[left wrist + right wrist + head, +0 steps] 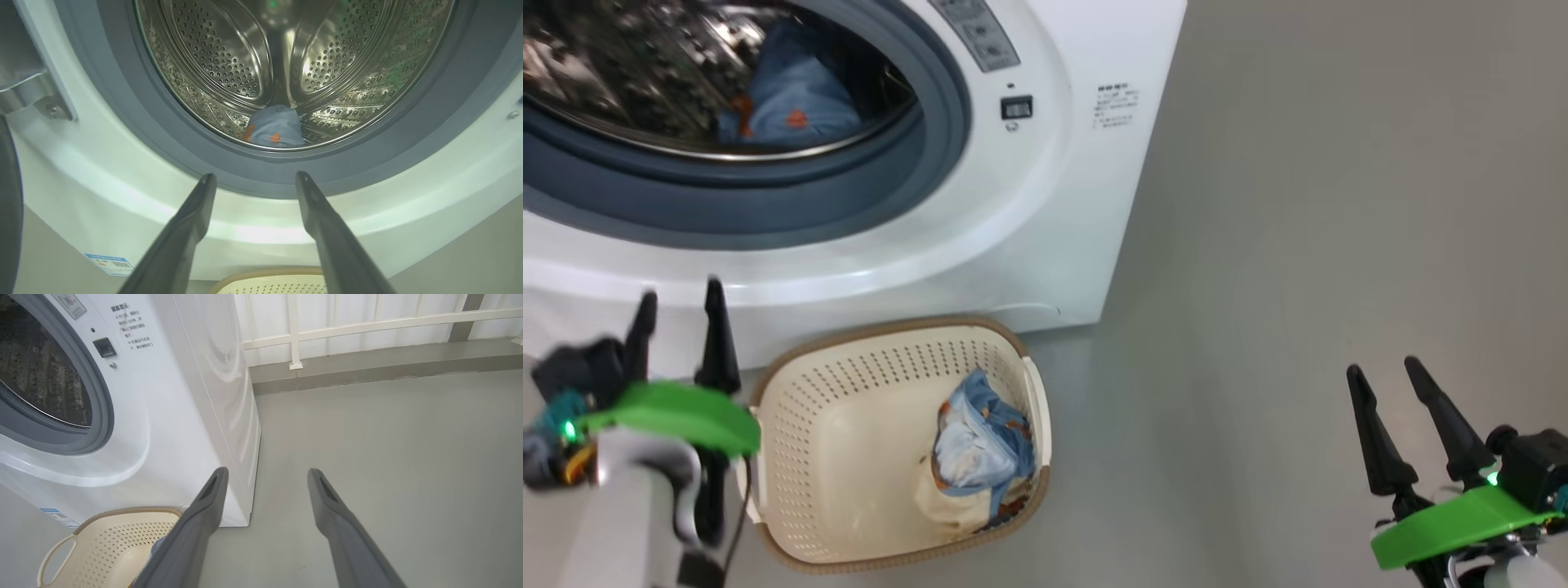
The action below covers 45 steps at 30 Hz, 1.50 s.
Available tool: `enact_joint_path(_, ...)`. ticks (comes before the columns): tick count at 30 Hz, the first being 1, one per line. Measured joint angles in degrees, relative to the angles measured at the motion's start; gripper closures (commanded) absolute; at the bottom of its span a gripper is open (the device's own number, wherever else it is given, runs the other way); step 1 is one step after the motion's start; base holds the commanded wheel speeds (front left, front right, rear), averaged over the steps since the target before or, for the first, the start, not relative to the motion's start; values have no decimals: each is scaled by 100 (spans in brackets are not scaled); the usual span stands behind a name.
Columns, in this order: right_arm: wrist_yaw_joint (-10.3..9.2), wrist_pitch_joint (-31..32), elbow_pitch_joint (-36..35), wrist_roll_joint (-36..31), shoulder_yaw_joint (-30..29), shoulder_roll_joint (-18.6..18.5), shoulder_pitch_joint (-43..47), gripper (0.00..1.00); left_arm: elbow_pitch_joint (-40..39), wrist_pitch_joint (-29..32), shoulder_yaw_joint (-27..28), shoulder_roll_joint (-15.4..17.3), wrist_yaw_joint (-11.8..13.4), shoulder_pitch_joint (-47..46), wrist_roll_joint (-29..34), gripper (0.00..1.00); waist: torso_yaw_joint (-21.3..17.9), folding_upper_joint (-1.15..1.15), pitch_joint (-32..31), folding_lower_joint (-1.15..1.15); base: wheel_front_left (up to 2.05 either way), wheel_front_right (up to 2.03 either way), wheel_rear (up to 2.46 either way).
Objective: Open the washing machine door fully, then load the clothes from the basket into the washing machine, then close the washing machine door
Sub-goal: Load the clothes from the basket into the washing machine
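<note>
The washing machine stands with its drum mouth uncovered. A light blue garment with orange patches lies inside the drum. A dark curved edge beside the metal hinge, at the far left of the left wrist view, looks like the open door. The basket sits on the floor before the machine, with blue and cream clothes bunched at its right end. My left gripper hangs open and empty left of the basket, pointing at the drum opening. My right gripper is open and empty over bare floor, far right.
Grey floor stretches to the right of the machine. A white railing on a low kerb runs behind it. The machine's white side panel stands just left of my right gripper, with the basket below.
</note>
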Motion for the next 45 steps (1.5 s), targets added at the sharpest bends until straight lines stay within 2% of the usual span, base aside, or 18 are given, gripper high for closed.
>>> enact_joint_path(8,0,0,36,0,-49,-86,355,0,-526,1,-38,-75,0,1110,146,0,121,0,-461,0,0,0,0)
enact_joint_path(19,0,1,24,15,-172,-140,1008,0,-970,1,-190,-70,0,2132,212,0,269,0,-1029,0,0,0,0)
enact_joint_path(30,0,1,-71,111,-337,-140,1504,0,-1730,1,85,-126,-1,3245,264,0,379,0,-1490,0,0,0,0)
enact_joint_path(45,0,1,-164,110,-380,-91,1508,0,-2054,1,223,-237,-1,3504,313,0,411,0,-1338,0,0,0,0)
